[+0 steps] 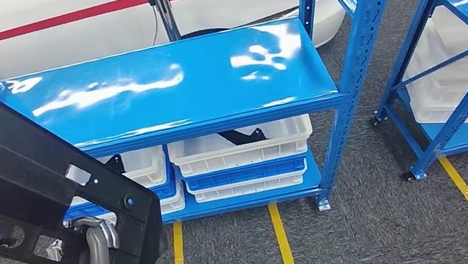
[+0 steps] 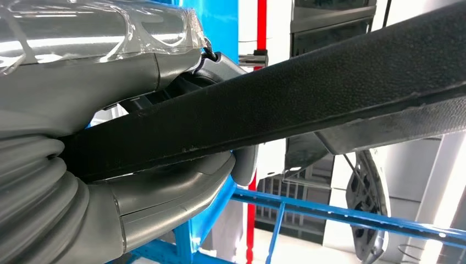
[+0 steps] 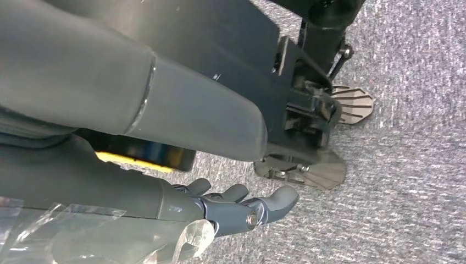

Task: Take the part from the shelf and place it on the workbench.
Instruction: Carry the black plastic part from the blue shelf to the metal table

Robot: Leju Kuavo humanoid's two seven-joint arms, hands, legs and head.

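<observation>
In the left robot hand (image 1: 95, 247), the black part (image 1: 22, 184) rises above its fingers.

one black part (image 1: 21, 177), two blue shelf racks (image 1: 172, 85), four white bins (image 1: 241, 147) and two blue bins (image 1: 245, 173) stacked beneath the nearer shelf.

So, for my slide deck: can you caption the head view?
Left hand holds a black part in front of the blue shelf, white bins below.

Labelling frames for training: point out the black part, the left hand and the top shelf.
black part (image 1: 21, 177), head view, its flat middle.
left hand (image 1: 95, 247), head view, fingers under the part.
top shelf (image 1: 165, 86), head view, bare blue surface.
</observation>
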